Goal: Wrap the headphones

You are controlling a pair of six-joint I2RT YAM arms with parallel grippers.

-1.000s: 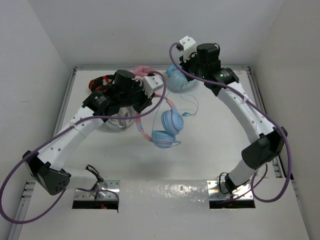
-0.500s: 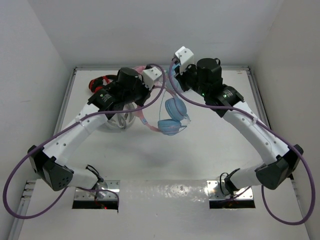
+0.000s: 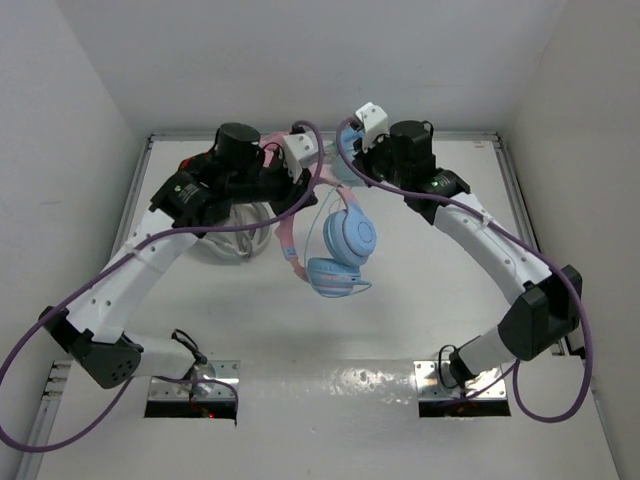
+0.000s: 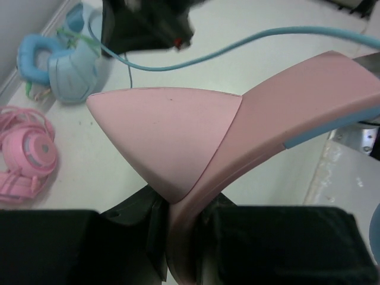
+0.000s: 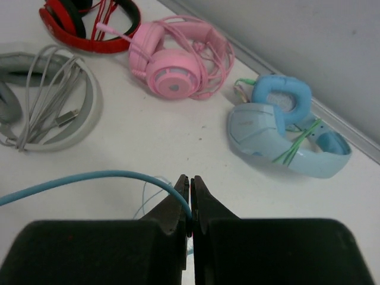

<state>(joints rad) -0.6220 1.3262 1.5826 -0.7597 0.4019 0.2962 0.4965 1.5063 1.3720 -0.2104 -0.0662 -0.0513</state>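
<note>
headphones (image 3: pixel 338 255): new tilt, L arm (image 3: pixel 150 265) leftward

No readable text or labels.

**A:** ok so what's where on the white table (image 3: pixel 420 300)?

**B:** Along the back wall, left to right: red-and-black headphones (image 5: pixel 62 34), all-pink headphones (image 5: pixel 175 74), all-light-blue headphones (image 5: pixel 267 133). The grey headphones with a bundled cable (image 5: pixel 92 104) sit in front of the red ones. The blue-cupped pink-banded headphones (image 3: pixel 340 255) hang mid-table, in front of the pink pair and right of the grey.
</note>
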